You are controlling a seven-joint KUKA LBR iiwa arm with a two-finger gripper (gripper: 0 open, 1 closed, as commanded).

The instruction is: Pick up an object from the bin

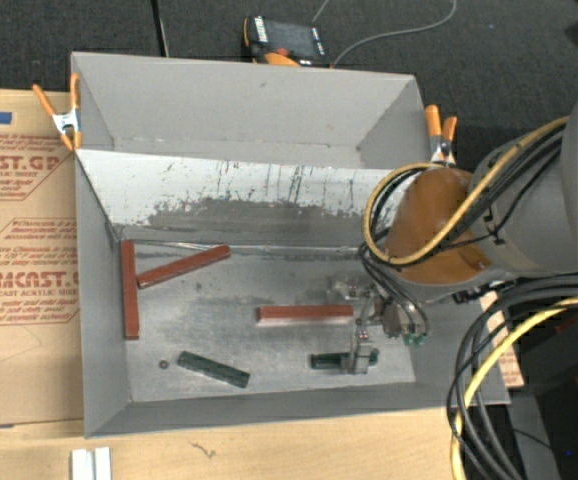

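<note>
Long dark bar [214, 369]: lower left of the bin floor, close to the front wall, lying flat w/ its right end tipped a bit toward the bottom of the frame. Dark green, slim.
Speck [164, 364]: tiny dark dot just left of that bar. Too small to say what it is.
Small dark block [324, 362]: lower right of the floor, short and dark green, lying flat. Its right end is right at the gripper's tip.
Gripper [361, 360]: down low in the lower right part of the bin, at the block's right end. Metal parts bunch together there, so can't tell how wide it stands, nor whether it grips the block.
Red-brown bar [304, 315]: approx. ctr-right of the floor, lying left to right, just above the block in the frame. Its right end runs in under the gripper's body.
Upright strip [130, 293]: red-brown, along the left wall, running up and down the frame.
Slanted strip [182, 267]: same colour, rising from beside the upright strip toward the upper right. The two meet or nearly meet; can't tell if joined.
Bin [249, 108]: grey metal, scuffed back wall across the upper frame.
Arm [529, 208]: comes in from the right, w/ an orange cover [434, 223] and looped cables above the gripper.
</note>
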